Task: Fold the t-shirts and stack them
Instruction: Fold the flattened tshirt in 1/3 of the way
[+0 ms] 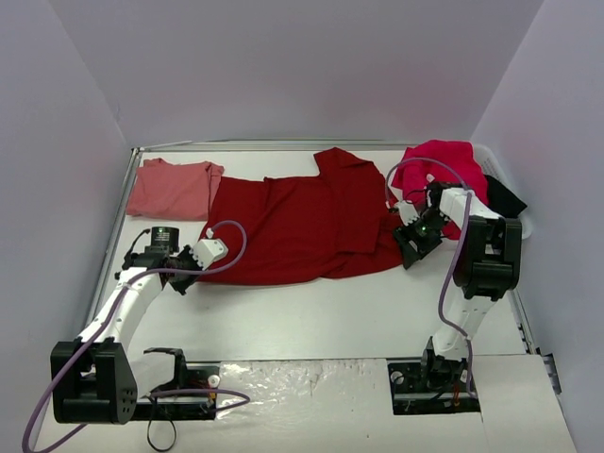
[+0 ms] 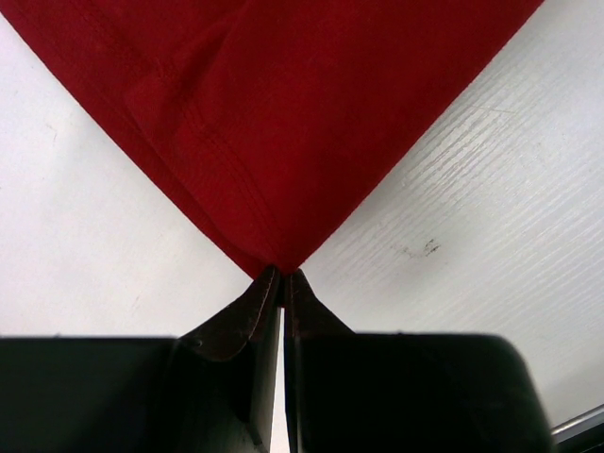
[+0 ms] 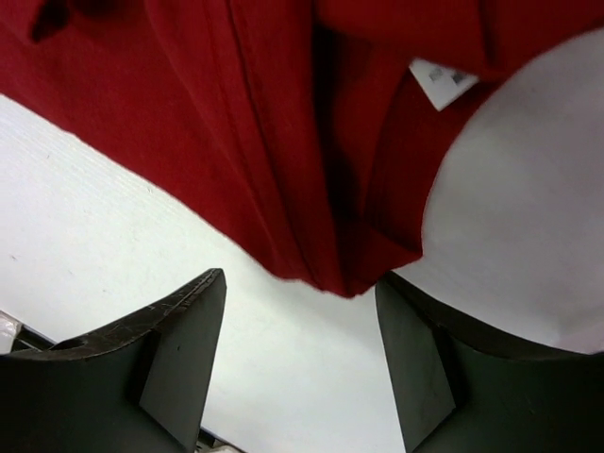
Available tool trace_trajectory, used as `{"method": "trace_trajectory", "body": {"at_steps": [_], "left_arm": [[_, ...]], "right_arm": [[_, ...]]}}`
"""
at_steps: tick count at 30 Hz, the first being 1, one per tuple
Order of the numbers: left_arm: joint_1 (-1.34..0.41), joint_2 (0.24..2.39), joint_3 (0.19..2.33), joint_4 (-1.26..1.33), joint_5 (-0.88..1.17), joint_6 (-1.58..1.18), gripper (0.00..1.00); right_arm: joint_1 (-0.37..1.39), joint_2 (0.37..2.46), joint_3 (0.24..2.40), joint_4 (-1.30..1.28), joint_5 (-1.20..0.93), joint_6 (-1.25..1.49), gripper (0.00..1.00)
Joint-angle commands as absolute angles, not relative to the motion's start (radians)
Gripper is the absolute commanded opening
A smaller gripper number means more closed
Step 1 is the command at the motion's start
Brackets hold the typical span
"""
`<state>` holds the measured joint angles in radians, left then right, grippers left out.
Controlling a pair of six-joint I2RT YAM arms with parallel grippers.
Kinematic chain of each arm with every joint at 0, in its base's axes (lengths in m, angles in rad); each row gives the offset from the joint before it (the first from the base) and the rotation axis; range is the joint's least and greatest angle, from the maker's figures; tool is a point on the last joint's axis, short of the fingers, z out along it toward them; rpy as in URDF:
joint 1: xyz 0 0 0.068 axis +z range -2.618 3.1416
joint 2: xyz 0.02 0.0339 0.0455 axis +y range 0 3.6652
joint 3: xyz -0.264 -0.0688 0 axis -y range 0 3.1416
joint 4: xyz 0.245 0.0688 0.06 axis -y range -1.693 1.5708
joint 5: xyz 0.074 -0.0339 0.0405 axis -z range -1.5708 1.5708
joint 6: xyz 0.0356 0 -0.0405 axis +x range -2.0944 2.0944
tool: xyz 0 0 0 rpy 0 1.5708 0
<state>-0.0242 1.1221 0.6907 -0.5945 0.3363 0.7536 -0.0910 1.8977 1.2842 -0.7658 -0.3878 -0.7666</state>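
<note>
Pinching the very tip of one corner of the dark crimson t-shirt [image 2: 311, 113], our left gripper [image 2: 283, 276] has its jaws pressed together with only the cloth's point between them. We judge that such a small bite is deliberate: it takes the hem layers at the corner without bunching the rest.

Our right gripper [image 3: 300, 278] stands with its jaws wide apart and holds nothing. In the right wrist view another corner of the same shirt hangs into the gap between its fingers, with a white label [image 3: 442, 77] showing at the upper right of that frame. We take this as lining up for a matching grip, so that both corners can be carried together.

In the top view the crimson shirt [image 1: 302, 226] lies spread across the middle of the table [image 1: 311, 311], the left gripper [image 1: 193, 272] at its lower-left corner and the right gripper [image 1: 412, 247] at its right edge. A salmon-pink t-shirt [image 1: 170, 189] lies flat in the upper left of the frame, just beside the crimson one, seemingly already folded.

At the upper right, the white basket [image 1: 517, 222] holds a crumpled raspberry t-shirt [image 1: 439, 160] heaped over its near rim, and a black item [image 1: 503, 196] beside it that we cannot identify.
</note>
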Motion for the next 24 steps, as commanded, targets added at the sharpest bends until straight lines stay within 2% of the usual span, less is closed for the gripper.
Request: {"method": "trace_trajectory", "body": {"at_steps": [1,4,7,9,13,15,16,24], "left_arm": [[-0.014,1.124,0.703,-0.627,0.345,0.773,0.02],[-0.012,1.126,0.695,-0.623,0.344,0.775,0.02],[-0.009,1.127,0.69,-0.62,0.345,0.776,0.02],[-0.006,1.127,0.687,-0.62,0.347,0.781,0.02],[-0.006,1.124,0.692,-0.627,0.344,0.788,0.02],[-0.005,1.112,0.698,-0.635,0.337,0.79,0.02],[-0.005,1.109,0.709,-0.641,0.341,0.787,0.02],[0.236,1.135,0.916,-0.822,0.56,0.83,0.02]], "right_arm": [[-0.068,1.93,1.319,-0.785,-0.414,-0.764,0.6],[-0.052,1.945,1.318,-0.778,-0.417,-0.758,0.56],[-0.038,1.951,1.315,-0.773,-0.414,-0.752,0.47],[-0.035,1.954,1.315,-0.772,-0.41,-0.744,0.33],[-0.035,1.939,1.31,-0.775,-0.397,-0.736,0.22],[-0.037,1.916,1.302,-0.776,-0.384,-0.736,0.1],[-0.037,1.896,1.298,-0.781,-0.373,-0.733,0.0],[-0.071,1.77,1.328,-0.906,-0.29,-0.782,0.0]]}}
